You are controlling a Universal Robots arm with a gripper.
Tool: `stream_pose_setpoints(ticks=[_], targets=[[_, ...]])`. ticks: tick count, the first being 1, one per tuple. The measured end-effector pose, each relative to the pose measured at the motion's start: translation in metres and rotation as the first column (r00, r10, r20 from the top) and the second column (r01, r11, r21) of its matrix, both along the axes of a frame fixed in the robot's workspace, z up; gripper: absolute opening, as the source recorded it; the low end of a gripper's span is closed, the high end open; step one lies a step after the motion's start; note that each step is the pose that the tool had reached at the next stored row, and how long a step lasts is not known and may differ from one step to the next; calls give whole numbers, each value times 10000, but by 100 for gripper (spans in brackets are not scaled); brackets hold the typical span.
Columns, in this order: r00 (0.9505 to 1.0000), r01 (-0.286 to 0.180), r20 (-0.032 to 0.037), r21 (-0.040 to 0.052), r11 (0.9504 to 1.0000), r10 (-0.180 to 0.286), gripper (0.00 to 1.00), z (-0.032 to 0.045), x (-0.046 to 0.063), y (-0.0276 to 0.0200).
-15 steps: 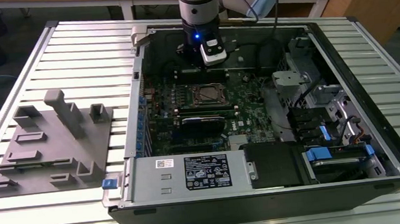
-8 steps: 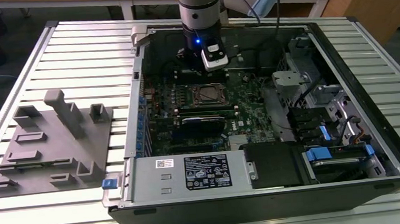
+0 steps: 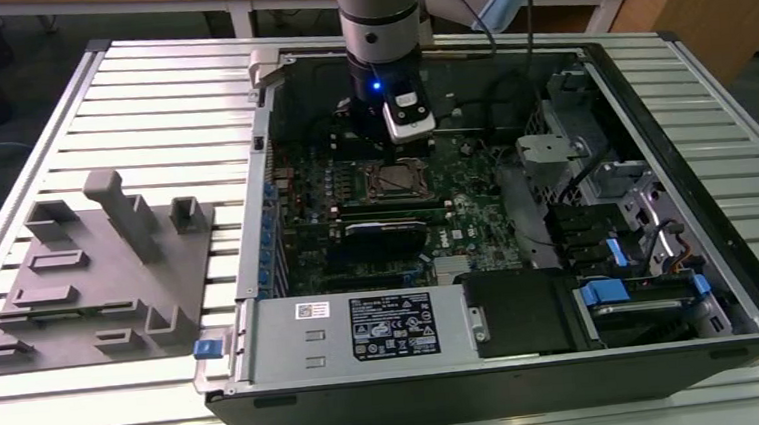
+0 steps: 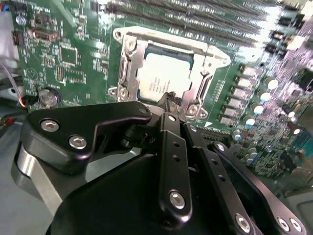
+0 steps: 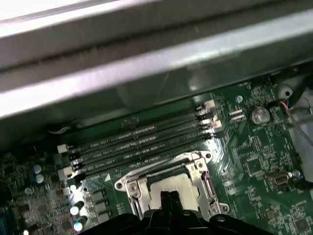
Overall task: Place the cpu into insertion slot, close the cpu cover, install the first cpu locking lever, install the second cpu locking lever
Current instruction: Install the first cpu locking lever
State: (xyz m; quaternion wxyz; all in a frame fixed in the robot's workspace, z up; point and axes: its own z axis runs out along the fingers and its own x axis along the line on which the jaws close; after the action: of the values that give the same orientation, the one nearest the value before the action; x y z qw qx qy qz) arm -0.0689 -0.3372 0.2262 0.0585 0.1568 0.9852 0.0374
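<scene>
- Pincer (image 4: 170,99) tips are pressed together, pinching nothing that I can see. I think closed tips make one thin poker for this tight spot.
- It hangs right at one edge of the cpu cover (image 4: 128,73). I cannot tell if it touches.
- The cpu (image 4: 161,78) lies flat inside the insertion slot (image 3: 397,181). Its shiny top shows through the cover's window.
- The cover lies down over the chip's edges, I think to hold it in place.
- Around the slot is the green motherboard (image 4: 73,58), with long black memory slots (image 5: 137,139) just beside it.
- The computer case (image 3: 499,390) lies on its side, open side up, so I can reach in from above.
- It rests on a table (image 3: 144,99) of pale slats. A grey holder tray (image 3: 91,283) sits just beside the case, on the exterior view's left.
</scene>
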Motion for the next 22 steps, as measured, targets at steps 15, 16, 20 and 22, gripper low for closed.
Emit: stream_pose_setpoints(ticks=[15,16,20,22], targets=[[9997,-250,-13,-17,9997,250,11,-4,3,-52],[9993,-369,-13,-24,9993,369,11,-6,3,-52],[9948,-1022,-51,-284,9944,1021,11,-24,22,-52],[9948,-1021,-58,-289,9944,1020,11,-24,54,-52]])
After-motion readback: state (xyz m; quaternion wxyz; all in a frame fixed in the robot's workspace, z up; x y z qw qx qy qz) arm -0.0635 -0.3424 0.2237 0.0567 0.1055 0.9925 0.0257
